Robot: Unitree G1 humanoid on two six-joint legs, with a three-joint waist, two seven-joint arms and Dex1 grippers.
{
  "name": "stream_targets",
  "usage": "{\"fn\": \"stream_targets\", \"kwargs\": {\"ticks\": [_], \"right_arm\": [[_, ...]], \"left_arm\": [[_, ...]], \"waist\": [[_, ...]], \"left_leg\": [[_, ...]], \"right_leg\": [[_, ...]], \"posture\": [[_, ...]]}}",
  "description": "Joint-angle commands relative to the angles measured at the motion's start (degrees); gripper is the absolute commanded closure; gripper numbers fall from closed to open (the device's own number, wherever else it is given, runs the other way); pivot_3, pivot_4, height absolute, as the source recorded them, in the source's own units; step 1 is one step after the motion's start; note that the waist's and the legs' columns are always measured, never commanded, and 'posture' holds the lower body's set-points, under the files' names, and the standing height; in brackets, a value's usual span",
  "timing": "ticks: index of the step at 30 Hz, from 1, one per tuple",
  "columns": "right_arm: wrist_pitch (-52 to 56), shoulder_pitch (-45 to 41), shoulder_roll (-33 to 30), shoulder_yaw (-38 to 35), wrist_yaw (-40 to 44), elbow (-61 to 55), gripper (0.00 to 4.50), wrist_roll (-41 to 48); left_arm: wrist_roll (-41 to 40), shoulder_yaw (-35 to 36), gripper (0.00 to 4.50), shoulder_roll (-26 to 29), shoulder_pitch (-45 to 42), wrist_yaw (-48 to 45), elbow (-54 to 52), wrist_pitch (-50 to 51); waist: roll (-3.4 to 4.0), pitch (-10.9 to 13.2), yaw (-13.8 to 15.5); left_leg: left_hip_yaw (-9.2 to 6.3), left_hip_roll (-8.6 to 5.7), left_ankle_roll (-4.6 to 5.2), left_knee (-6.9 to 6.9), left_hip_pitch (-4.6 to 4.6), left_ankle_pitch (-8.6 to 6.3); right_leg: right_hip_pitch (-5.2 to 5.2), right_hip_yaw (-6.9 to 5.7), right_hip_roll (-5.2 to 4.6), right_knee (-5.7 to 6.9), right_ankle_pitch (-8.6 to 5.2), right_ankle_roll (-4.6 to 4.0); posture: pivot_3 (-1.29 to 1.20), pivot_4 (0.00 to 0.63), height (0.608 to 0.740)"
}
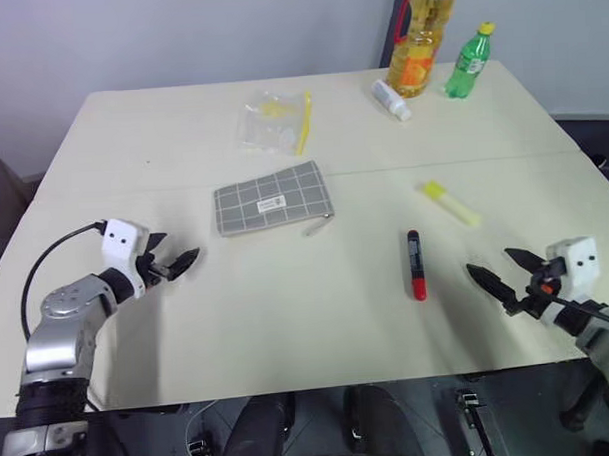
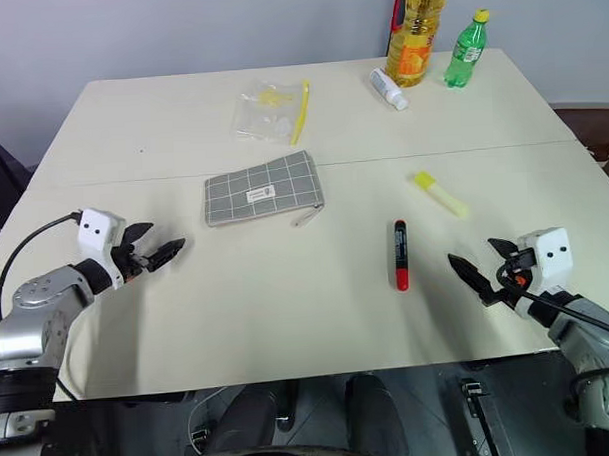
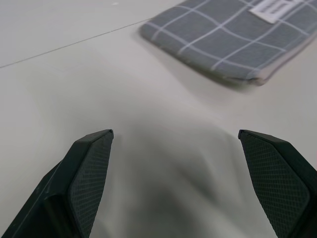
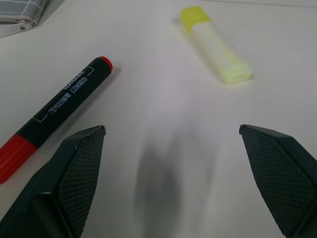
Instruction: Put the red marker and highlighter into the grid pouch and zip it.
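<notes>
The grey grid pouch (image 1: 273,198) lies flat at the table's middle, its zipper pull toward the right. The red marker (image 1: 415,265) lies right of centre, black part away from me. Further back and to the right rests the pale yellow highlighter (image 1: 450,203). My left gripper (image 1: 175,255) hovers open over the table's left side, pointing toward the pouch (image 3: 233,37) and well short of it. My right gripper (image 1: 504,271) stands open near the front right, just right of the marker (image 4: 54,114), with the highlighter (image 4: 215,44) ahead of it. Nothing is between either pair of fingers.
A clear plastic bag with a yellow strip (image 1: 277,122) lies behind the pouch. At the back right stand an oil bottle (image 1: 418,39), a green bottle (image 1: 468,62) and a small white tube (image 1: 391,99). The table's front edge (image 1: 320,386) runs well below both grippers.
</notes>
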Motion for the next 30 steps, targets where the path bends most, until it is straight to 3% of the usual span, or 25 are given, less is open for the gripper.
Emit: {"fn": "stream_targets", "kwargs": {"ticks": [1, 7, 15, 23, 29, 30], "right_arm": [[0.6, 2.3, 0.3, -3.8, -1.0, -4.9, 0.00, 2.2], [2.7, 4.0, 0.9, -4.2, -3.6, -9.2, 0.00, 3.5], [3.9, -1.5, 0.0, -0.5, -4.8, -7.3, 0.00, 2.8], [2.9, -10.9, -0.5, 5.9, -4.9, -1.7, 0.00, -0.4], [2.8, -19.2, 2.2, 11.9, -6.9, 0.0, 0.00, -2.1], [2.7, -20.9, 3.0, 13.9, -7.3, 0.6, 0.25, -3.1]], "left_arm": [[0.4, -0.2, 0.21, 1.5, -2.0, -2.5, 1.8, -1.7], [1.3, -0.3, 0.21, 1.7, -4.4, -3.4, 5.0, -3.0], [1.9, 0.5, 0.21, 1.3, -2.3, -1.7, 2.7, -3.5], [2.4, 1.4, 0.21, 1.0, 1.3, 1.1, -1.2, -4.5], [7.1, -0.8, 0.21, 0.3, -0.5, 4.2, 1.6, -10.4], [7.8, -1.2, 0.08, 0.1, -1.3, 4.5, 2.6, -11.7]], "waist": [[0.01, 0.0, 0.0], [0.01, 0.0, 0.0], [0.01, 0.0, -0.1], [0.01, 0.0, 0.0], [0.00, 0.0, 0.0], [0.00, 0.0, 0.0]], "left_leg": [[0.00, 0.00, 0.00, -0.02, 0.00, 0.00], [0.00, 0.00, 0.01, -0.05, -0.02, 0.01], [0.00, 0.00, 0.01, -0.02, -0.02, 0.01], [0.00, 0.00, 0.05, 0.02, -0.04, 0.03], [0.01, -0.01, 0.09, 0.04, -0.04, 0.05], [0.00, -0.01, 0.09, 0.04, -0.04, 0.06]], "right_leg": [[-0.01, 0.00, 0.00, 0.00, 0.00, 0.00], [-0.05, 0.00, 0.00, 0.00, 0.00, 0.01], [-0.04, -0.01, -0.01, -0.01, 0.00, 0.00], [-0.04, -0.01, 0.00, 0.01, 0.01, 0.00], [-0.06, -0.01, 0.00, 0.04, 0.02, 0.01], [-0.06, -0.01, 0.01, 0.04, 0.02, 0.01]], "posture": [[0.00, 0.150, 0.740], [0.00, 0.150, 0.740], [0.00, 0.150, 0.740], [0.00, 0.150, 0.740], [0.00, 0.150, 0.740], [0.00, 0.150, 0.740]]}}
